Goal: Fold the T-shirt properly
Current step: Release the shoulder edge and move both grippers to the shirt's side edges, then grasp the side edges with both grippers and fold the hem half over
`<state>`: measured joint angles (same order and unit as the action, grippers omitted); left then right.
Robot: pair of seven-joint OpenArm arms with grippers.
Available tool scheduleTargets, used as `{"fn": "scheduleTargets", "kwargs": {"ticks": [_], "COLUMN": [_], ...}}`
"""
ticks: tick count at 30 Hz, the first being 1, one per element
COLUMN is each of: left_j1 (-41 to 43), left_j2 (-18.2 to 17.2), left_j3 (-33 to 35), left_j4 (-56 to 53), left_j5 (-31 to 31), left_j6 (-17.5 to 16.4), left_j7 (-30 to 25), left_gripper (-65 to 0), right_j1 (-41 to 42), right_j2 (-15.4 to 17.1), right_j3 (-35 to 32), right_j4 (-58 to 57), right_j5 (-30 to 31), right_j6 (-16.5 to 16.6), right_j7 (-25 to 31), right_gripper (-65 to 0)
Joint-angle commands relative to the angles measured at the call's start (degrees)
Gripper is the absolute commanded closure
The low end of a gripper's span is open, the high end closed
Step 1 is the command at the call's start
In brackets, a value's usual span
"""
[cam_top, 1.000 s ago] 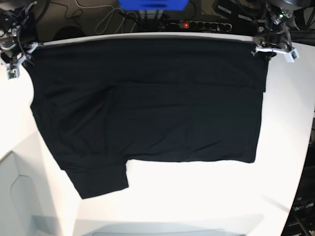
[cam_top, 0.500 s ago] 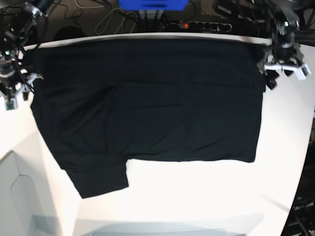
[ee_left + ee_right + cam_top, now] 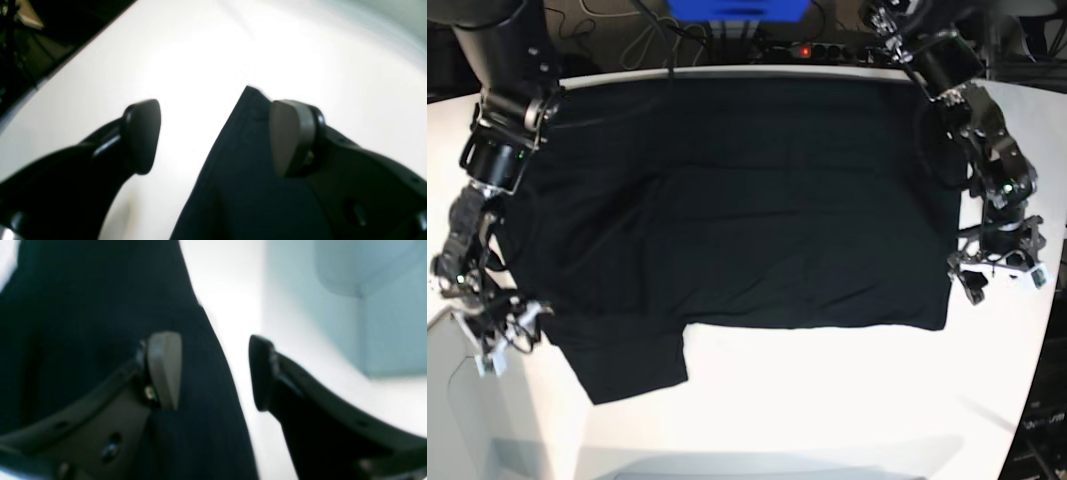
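Note:
The black T-shirt (image 3: 727, 220) lies spread flat on the white table (image 3: 827, 400), plain side up, with one sleeve (image 3: 632, 365) sticking out toward the front left. My left gripper (image 3: 989, 276) is open at the shirt's front right corner. In the left wrist view (image 3: 215, 136) the shirt's corner (image 3: 240, 186) lies between its fingers. My right gripper (image 3: 509, 336) is open at the shirt's left edge, near the sleeve. In the right wrist view (image 3: 213, 371) the shirt's edge (image 3: 83, 306) lies between its fingers. No print shows.
A power strip with a red light (image 3: 827, 50), a blue box (image 3: 737, 8) and cables sit behind the table's far edge. A pale grey panel (image 3: 457, 400) stands at the front left. The table's right edge curves away near my left arm.
Both grippers have left the shirt's far corners and moved toward the front along its side edges. The shirt has stayed in place.

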<state>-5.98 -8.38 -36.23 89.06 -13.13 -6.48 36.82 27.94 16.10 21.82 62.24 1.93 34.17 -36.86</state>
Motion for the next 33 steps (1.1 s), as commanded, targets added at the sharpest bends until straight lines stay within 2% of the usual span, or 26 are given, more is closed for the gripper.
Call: {"fn": "scheduleTargets", "kwargs": {"ticks": [1,4,6,8,12,14,19,27,33], "left_j1": [-2.86,-8.57,-11.47,-13.23,-16.48,-18.15,-22.73,-23.87,-25.01], "left_j2": [-1.51,-3.62,-4.67,-6.26,-9.6,-10.48,-10.56,-10.39,-9.95], "left_j3": [0.58,2.69,4.71,7.35,14.38,16.84,19.04,26.16,28.1], "left_j4": [-1.89,-11.56,-17.98,-23.43,-33.72,-38.64,-49.63,-56.75,-59.56], "left_j5": [-0.19,-0.19,-0.19,-0.11,-0.46,-0.63,-0.28,-0.55,-0.63], "left_j6": [0.11,0.11,0.02,0.02,0.02,0.02,0.02,0.02,0.02], "left_j7": [-1.17,-1.52,-4.69,-9.61,-17.52,-20.51,-25.43,-31.06,-31.5], "left_gripper": [-49.1,-49.1,-49.1,-49.1,-49.1,-49.1,-49.1,-49.1,-49.1], "right_j1": [2.43,5.59,6.56,7.7,8.06,7.79,6.56,3.57,1.81], "right_j2": [1.09,2.32,3.2,3.37,4.25,4.17,4.17,2.85,1.7], "right_j3": [-0.86,-4.81,-7.1,-8.24,-8.33,-8.33,-8.33,-8.33,-8.33], "right_j4": [-2.68,-12.35,-18.06,-22.72,-28.52,-28.7,-28.79,-28.79,-28.79], "right_j5": [0.04,0.04,0.04,0.04,-0.04,-0.04,0.04,0.04,0.04], "right_j6": [-1.16,-5.47,-7.23,-7.76,-7.84,-7.93,-12.06,-12.24,-12.33], "right_j7": [2.8,11.67,17.13,21.43,26.36,27.06,27.06,27.15,27.15], "right_gripper": [-34.8,-35.7,-35.8,-35.8,-35.7,-35.7,-35.8,-35.5,-35.3]}}
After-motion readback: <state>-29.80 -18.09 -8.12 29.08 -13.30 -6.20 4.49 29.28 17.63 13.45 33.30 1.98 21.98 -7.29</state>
